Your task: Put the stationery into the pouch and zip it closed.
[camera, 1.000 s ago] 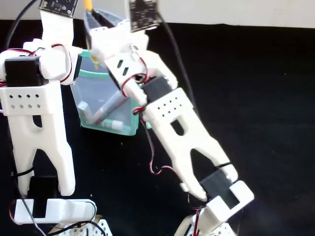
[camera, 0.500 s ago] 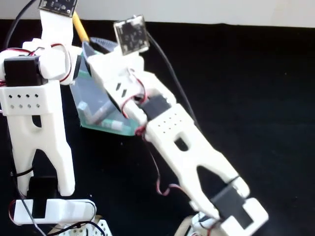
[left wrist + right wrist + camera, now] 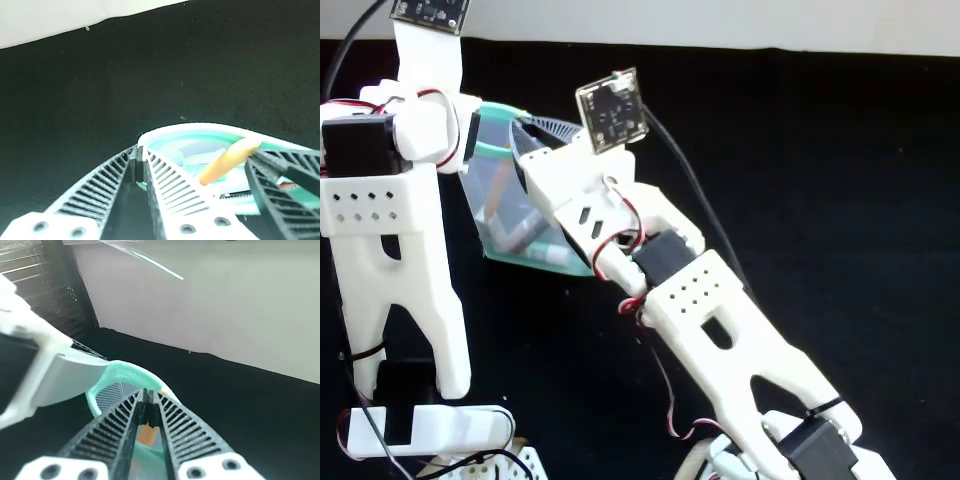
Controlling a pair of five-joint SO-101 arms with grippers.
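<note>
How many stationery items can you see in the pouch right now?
3: a yellow pencil poking into the mouth, a white marker lying low, a white tube along the bottom. Others may be hidden.

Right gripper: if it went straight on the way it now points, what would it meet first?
Most likely the pouch: the right gripper, jaws shut and empty, points at the teal rim of its open mouth. Whether the tips would hit the rim or pass inside, depth does not show.
</note>
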